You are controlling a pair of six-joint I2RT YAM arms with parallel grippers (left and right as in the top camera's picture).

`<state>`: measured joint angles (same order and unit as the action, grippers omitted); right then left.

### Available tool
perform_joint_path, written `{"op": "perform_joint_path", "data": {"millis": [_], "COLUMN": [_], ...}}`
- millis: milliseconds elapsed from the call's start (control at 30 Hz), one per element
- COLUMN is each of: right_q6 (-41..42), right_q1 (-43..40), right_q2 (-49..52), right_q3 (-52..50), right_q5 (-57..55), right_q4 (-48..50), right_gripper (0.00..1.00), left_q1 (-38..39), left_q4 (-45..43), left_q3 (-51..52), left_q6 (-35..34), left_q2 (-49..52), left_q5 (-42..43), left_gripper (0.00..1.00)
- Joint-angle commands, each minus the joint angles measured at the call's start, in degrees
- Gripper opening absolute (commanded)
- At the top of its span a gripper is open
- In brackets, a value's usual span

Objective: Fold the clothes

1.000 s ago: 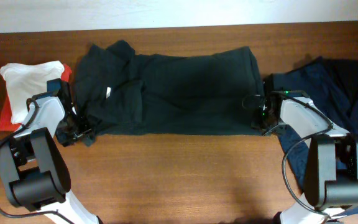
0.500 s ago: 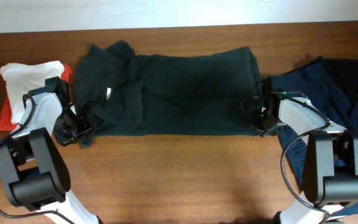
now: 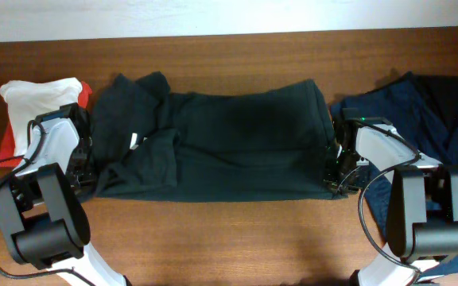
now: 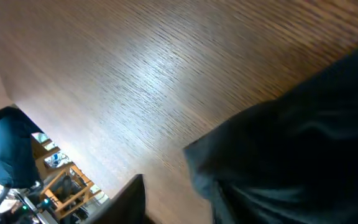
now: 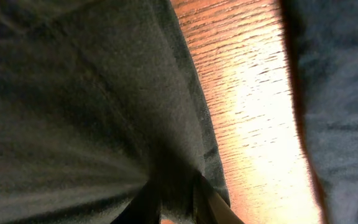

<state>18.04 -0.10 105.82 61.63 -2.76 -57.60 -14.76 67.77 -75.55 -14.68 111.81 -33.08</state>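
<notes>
A dark green garment (image 3: 229, 139) lies spread across the middle of the wooden table (image 3: 229, 238). My left gripper (image 3: 86, 179) is at its near left corner, partly open. In the left wrist view one finger shows beside the garment (image 4: 303, 143), and the other finger of the left gripper (image 4: 176, 205) shows in front of the cloth. My right gripper (image 3: 334, 181) is at the near right corner. In the right wrist view its fingers (image 5: 176, 202) pinch the hem of the garment (image 5: 73, 93).
A pile of navy clothes (image 3: 420, 103) lies at the right, close to my right arm, and shows in the right wrist view (image 5: 340, 93). A white cloth (image 3: 34, 99) on a red one (image 3: 6, 147) lies at the far left. Bare wood runs along the front.
Both grippers moved toward the table's front edge, dragging the garment's near edge with them. The garment now lies flatter and reaches further forward.
</notes>
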Motion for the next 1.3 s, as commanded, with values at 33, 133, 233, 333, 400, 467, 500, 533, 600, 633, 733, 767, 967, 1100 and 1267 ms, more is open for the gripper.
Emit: {"op": "perform_joint_path", "data": {"millis": [33, 133, 233, 333, 400, 467, 500, 533, 600, 633, 733, 767, 967, 1100, 1267], "right_q6": [0.7, 0.7, 0.7, 0.7, 0.7, 0.7, 0.7, 0.7, 0.7, 0.7, 0.7, 0.7, 0.7, 0.7, 0.7], "right_q1": [0.0, 0.0, 0.0, 0.0, 0.0, 0.0, 0.0, 0.0, 0.0, 0.0, 0.0, 0.0, 0.0, 0.0, 0.0], "right_q2": [1.1, 1.0, 1.0, 1.0, 1.1, 1.0, 1.1, 1.0, 1.1, 1.1, 1.0, 1.0, 1.0, 1.0, 1.1], "right_q3": [-0.7, -0.7, -0.7, -0.7, -0.7, -0.7, -0.7, -0.7, -0.7, -0.7, -0.7, -0.7, -0.7, -0.7, -0.7], "right_q5": [-2.4, -2.4, -2.4, -2.4, -2.4, -2.4, -2.4, -2.4, -2.4, -2.4, -2.4, -2.4, -2.4, -2.4, -2.4], "right_q4": [0.4, 0.7, 1.0, 1.0, 1.0, 1.0, 1.0, 1.3, 1.4, 1.4, 1.2, 1.0, 1.0, 1.0, 1.0], "right_gripper": [0.21, 0.21, 0.21, 0.21, 0.22, 0.22, 0.21, 0.21, 0.21, 0.22, 0.21, 0.21, 0.21, 0.21, 0.21], "left_q1": [-0.3, 3.1, 8.1, 10.1, 10.0, 10.1, 10.3, 10.7, 10.7, 10.7, 10.7, 10.7, 10.2, 9.0, 9.0], "left_q4": [3.5, 5.2, 5.8, 5.2, 4.3, 5.1, 5.3, 5.2, 5.4, 5.8, 6.8, 6.8, 2.5, -1.6, -6.2], "left_q3": [-5.9, -9.0, -8.8, -5.9, -5.0, -5.0, -5.0, -5.0, -5.0, -5.0, -5.0, -4.7, 0.3, 2.2, 2.2], "left_q6": [-0.5, 4.7, 5.4, 5.3, 5.3, 5.5, 8.6, 9.8, 9.8, 9.8, 8.2, 7.6, 6.4, 6.4, 6.6], "left_q2": [0.3, -1.6, -2.9, -2.9, -2.9, -2.9, -2.9, -2.9, -2.9, -2.9, -2.9, -2.9, -2.9, -2.9, -2.9], "left_q5": [5.3, 13.7, 17.6, 16.8, 16.9, 20.0, 23.6, 24.2, 24.1, 23.9, 20.6, 19.6, 17.1, 16.8, 10.6], "left_gripper": [0.43, 0.34, 0.32, 0.33, 0.33, 0.33, 0.33, 0.33, 0.34, 0.38, 0.41, 0.43, 0.54, 0.40, 0.01]}}
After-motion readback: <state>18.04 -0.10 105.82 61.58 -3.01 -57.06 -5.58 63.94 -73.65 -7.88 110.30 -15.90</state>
